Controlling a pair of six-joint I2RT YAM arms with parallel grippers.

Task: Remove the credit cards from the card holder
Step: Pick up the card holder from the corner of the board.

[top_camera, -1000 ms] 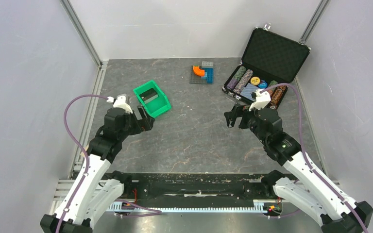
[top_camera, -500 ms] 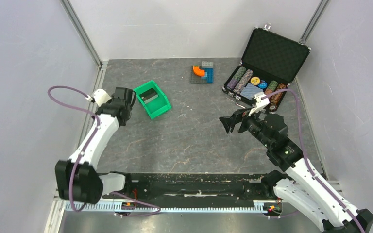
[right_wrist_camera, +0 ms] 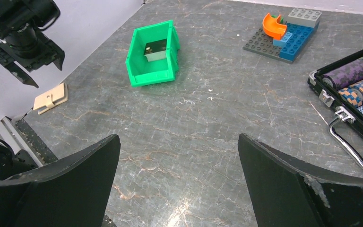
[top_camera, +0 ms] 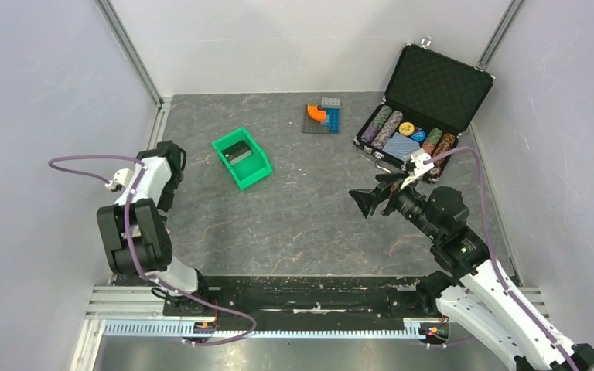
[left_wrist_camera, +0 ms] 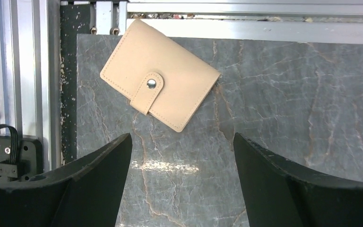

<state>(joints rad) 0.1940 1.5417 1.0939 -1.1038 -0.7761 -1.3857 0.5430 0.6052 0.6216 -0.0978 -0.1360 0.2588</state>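
While the left pincer (left_wrist_camera: 182,142) hangs spread above it, the card holder (left_wrist_camera: 159,90) lies snapped shut at the surface's (left_wrist_camera: 288,118) left edge. It looks light and floppy, so pinching one long edge is probably best. Idle, the right pincer (right_wrist_camera: 178,139) gapes too.

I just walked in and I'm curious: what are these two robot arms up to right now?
The left gripper hovers open above a small flat tan card holder, which lies closed with its strap snapped, at the left edge of the grey marbled table. Nothing is gripped and no cards are out. The right gripper hangs open over the middle of the table, holding nothing.
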